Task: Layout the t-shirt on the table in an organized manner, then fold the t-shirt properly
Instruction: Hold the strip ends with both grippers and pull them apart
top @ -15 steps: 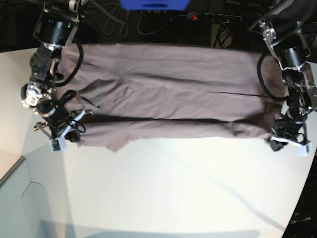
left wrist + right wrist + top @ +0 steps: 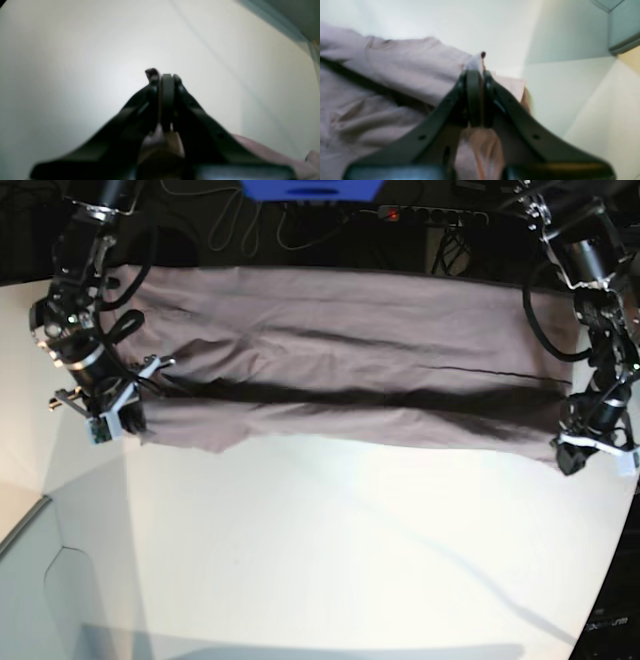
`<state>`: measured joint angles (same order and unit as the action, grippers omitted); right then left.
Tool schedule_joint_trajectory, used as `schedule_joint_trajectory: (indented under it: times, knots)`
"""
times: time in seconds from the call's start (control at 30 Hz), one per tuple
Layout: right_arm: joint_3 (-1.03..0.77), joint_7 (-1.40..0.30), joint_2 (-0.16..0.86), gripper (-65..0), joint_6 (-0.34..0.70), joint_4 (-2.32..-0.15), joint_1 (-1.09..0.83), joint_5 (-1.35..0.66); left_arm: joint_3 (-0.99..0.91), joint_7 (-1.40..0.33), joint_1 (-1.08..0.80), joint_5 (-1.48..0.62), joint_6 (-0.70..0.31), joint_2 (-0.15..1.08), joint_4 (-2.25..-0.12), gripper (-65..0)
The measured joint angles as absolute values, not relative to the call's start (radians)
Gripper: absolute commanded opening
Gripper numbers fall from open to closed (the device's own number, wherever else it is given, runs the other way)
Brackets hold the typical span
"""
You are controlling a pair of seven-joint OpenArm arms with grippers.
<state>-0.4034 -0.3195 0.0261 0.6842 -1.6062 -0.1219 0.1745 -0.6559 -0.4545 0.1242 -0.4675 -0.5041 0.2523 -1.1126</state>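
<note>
1. Base view: the t-shirt (image 2: 340, 360) lies stretched as a wide band across the far part of the table (image 2: 330, 550), with a long dark fold line running along it.
2. The right gripper (image 2: 122, 412) sits at the shirt's near corner on that view's left; the left gripper (image 2: 580, 452) sits at the opposite near corner.
3. Right wrist view: the jaws are pressed together on a pinch of cloth (image 2: 477, 61).
4. Left wrist view: the jaws are likewise clamped, with a small tip of fabric (image 2: 151, 72) showing above them.
</note>
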Motion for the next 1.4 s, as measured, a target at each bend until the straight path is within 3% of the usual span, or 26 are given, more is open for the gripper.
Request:
schedule_joint_trajectory:
  times: [0.33, 1.07, 1.23, 1.4]
  knots:
    - [-0.399, -0.318, -0.011, -65.0, 0.684, -1.689, -0.235, 0.172, -0.707, -0.456, 0.097, -0.473, -0.501, 0.252, -1.105, -65.0]
    - [-0.401, -0.316, -0.013, -65.0, 0.684, -1.581, -0.258, 0.175, -0.707, -0.451, 0.075, -0.476, -0.501, 0.252, -1.016, -64.8]
    - [-0.401, -0.319, -0.014, -65.0, 0.684, -1.549, -0.253, 0.176, -0.705, -0.453, 0.062, -0.473, -0.501, 0.252, -1.016, -58.9]
    - [-0.401, -0.318, -0.014, -65.0, 0.684, -1.545, -0.253, 0.175, -0.705, -0.451, 0.051, -0.476, -0.501, 0.252, -1.021, -58.4]
